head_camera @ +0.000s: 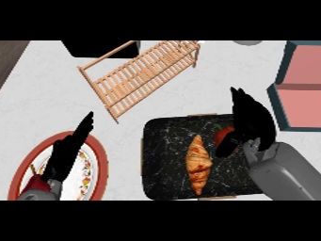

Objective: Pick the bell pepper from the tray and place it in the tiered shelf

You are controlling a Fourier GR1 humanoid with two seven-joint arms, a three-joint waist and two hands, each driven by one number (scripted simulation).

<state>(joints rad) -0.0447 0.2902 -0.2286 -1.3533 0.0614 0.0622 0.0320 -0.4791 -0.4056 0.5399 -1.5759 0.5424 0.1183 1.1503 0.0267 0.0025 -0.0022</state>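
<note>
Counter, looking down. One tray [166, 162], dark marbled, in front of me. On it: one croissant [199, 163] lying lengthwise near the middle, and one red bell pepper [223, 134] just beside it toward the tray's right side, still on the tray.

My right hand [250, 124] sits over the pepper, covering most of it; only a red patch shows at the hand's left edge. Thumb hangs down along the pepper's near side, fingers reach past its far side (whether they actually clamp it, I cannot tell).

My left hand [69, 153] lies over one plate [24, 164], red-rimmed with a white centre, left of the tray. Fingers straight and together, pointing up and away, holding nothing.

One tiered shelf [140, 73], light wooden slats, set at a slant beyond the tray, well apart from the pepper.

One teal container with pink panels [308, 84] at the right edge.
</note>
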